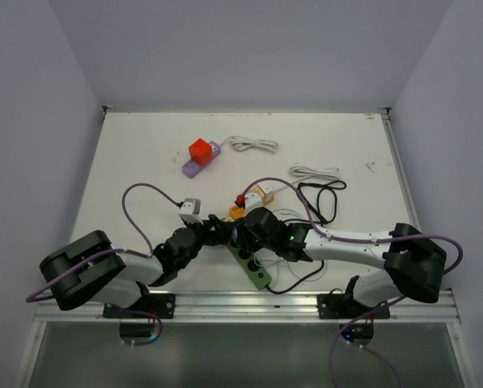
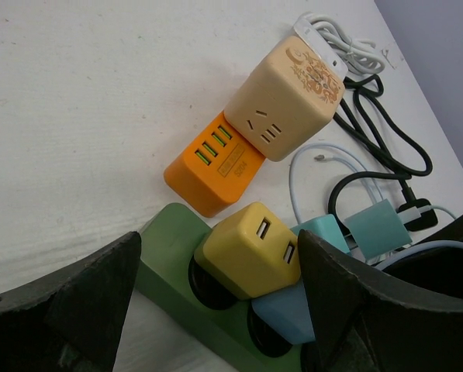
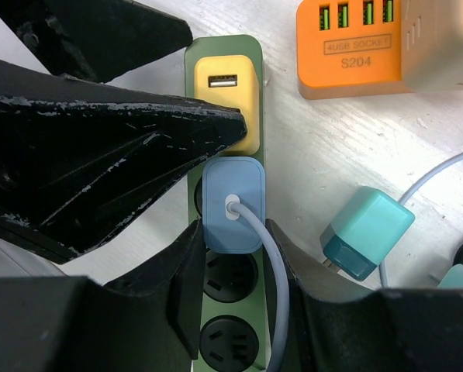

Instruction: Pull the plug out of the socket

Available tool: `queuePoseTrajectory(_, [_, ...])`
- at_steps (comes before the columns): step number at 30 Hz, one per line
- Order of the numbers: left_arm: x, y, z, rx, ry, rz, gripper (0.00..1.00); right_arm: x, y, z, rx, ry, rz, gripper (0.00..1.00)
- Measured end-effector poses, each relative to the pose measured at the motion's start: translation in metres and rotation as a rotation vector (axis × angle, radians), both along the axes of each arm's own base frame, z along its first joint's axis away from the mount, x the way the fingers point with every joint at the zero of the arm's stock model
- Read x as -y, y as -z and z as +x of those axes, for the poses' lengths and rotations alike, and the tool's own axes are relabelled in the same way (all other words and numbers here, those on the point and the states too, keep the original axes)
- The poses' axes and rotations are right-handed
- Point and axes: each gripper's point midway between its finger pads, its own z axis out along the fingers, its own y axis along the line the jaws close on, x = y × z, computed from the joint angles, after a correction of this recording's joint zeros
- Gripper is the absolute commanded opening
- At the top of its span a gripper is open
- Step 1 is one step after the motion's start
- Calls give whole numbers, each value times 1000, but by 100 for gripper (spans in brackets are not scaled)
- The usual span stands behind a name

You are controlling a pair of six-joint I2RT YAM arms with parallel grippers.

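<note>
The socket is a green power strip [image 2: 163, 246] [image 3: 225, 48] [image 1: 256, 273] lying on the white table. A yellow USB plug [image 2: 250, 249] [image 3: 233, 87] sits in its end outlet. A blue plug [image 2: 291, 316] [image 3: 233, 203] with a grey cable is in the outlet beside it. My left gripper [image 2: 219, 239] [image 1: 219, 229] is open, its fingers on either side of the yellow plug; one finger's tip lies against the plug's side and the other stands well apart. My right gripper [image 3: 235, 229] [image 1: 249, 236] is shut on the blue plug.
An orange USB block [image 2: 213, 164] joined to a beige cube [image 2: 291, 94] lies just beyond the strip's end. Teal adapters [image 3: 367, 232] and black cables [image 2: 386, 139] crowd the right side. Farther back lie a purple strip with a red plug [image 1: 201, 155] and white cables [image 1: 253, 144].
</note>
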Motion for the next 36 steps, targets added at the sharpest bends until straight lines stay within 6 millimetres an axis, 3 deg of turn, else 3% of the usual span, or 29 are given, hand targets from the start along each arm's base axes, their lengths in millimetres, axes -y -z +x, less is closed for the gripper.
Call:
queuePoseTrajectory(6, [1, 0, 1, 8, 0, -4, 84, -2, 0, -3, 8, -10, -26, 0])
queuePoseTrajectory(16, [1, 2, 0, -5, -4, -25, 84, -8, -1, -7, 120, 14, -232, 0])
queuePoseTrajectory(21, [1, 2, 0, -4, -4, -27, 83, -7, 0, -7, 115, 20, -221, 0])
queuePoseTrajectory(29, [4, 2, 1, 0, 3, -25, 83, 6, -1, -2, -25, 48, -22, 0])
queuePoseTrajectory(36, [6, 2, 1, 3, 13, -25, 83, 3, -1, -7, -18, 25, -65, 0])
